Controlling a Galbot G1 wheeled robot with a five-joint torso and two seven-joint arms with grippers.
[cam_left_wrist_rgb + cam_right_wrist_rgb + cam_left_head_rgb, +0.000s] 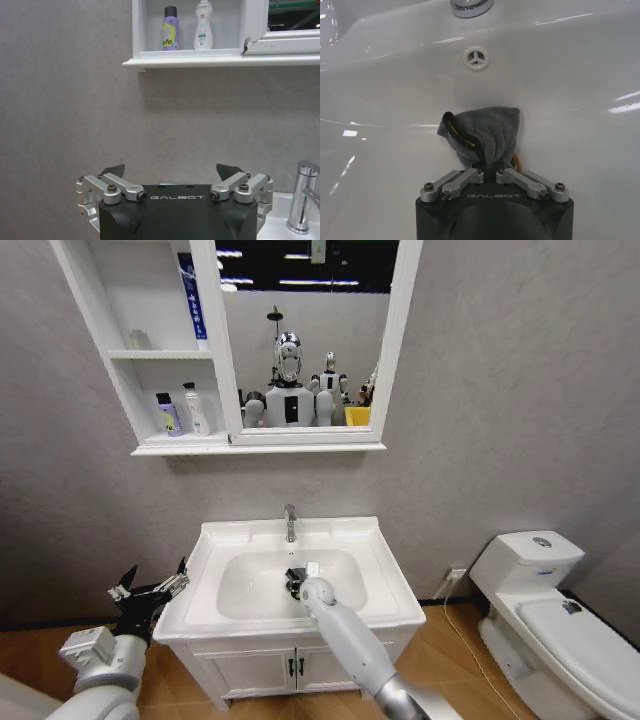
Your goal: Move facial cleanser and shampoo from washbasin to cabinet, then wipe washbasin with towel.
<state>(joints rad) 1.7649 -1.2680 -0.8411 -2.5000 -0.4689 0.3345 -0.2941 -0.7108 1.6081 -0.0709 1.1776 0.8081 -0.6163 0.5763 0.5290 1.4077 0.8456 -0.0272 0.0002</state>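
Right hand (489, 167) clamps towel (482, 131) against washbasin (395, 150) bowl; left hand (171, 175) wide, idle.

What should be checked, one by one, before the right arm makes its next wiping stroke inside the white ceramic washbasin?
1. Small dark grey cloth towel held: ok, the right gripper is shut on it.
2. Towel against the bowl of the white ceramic washbasin: ok, it presses the wall below the overflow hole.
3. Basin free of bottles: ok; the purple bottle and white bottle stand on the lower shelf of the white wall cabinet.
4. Chrome faucet out of the stroke: cannot tell.
5. Left gripper out of the way: ok, open, beside the basin's left edge.
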